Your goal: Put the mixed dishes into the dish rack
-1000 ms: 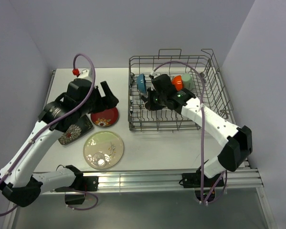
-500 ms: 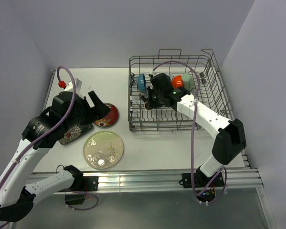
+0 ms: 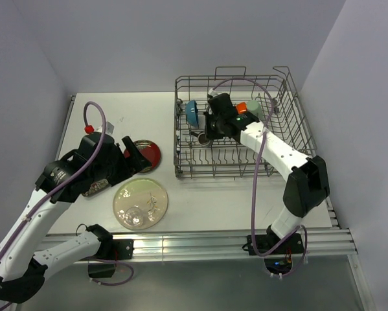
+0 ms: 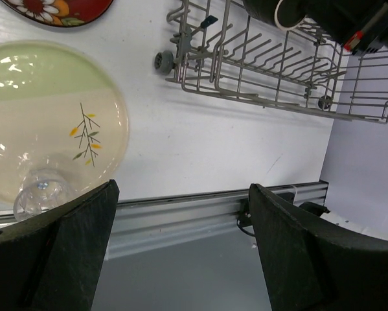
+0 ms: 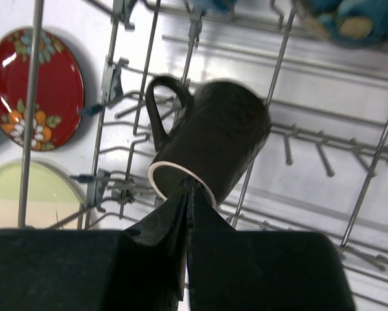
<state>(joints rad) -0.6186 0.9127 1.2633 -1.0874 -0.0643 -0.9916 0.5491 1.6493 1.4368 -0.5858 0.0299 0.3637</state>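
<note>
My right gripper (image 5: pixel 190 184) (image 3: pixel 210 133) is shut on the rim of the small brown mug (image 5: pixel 226 136) (image 3: pixel 203 137). It holds the mug tilted over the tines in the left part of the dish rack (image 3: pixel 291 129) (image 5: pixel 103 97). A blue-inside bowl (image 3: pixel 192 111), an orange bowl (image 3: pixel 241 107) and a pale green cup (image 3: pixel 253 107) sit in the rack's back row. My left gripper (image 4: pixel 181 194) (image 3: pixel 136 157) is open and empty, above the cream round plate (image 4: pixel 51 123) (image 3: pixel 140 204). A clear glass (image 4: pixel 41 191) lies on that plate. The red saucer (image 3: pixel 149 150) lies behind it.
A black square plate (image 3: pixel 98 188) shows partly under my left arm. The rack's left wall (image 4: pixel 258 97) rises between the table's left half and the tines. A metal rail (image 3: pixel 232 243) runs along the near edge.
My left arm has drawn back toward the near edge, its open gripper now over the plate and saucer. My right gripper has carried the mug a little farther back in the rack.
</note>
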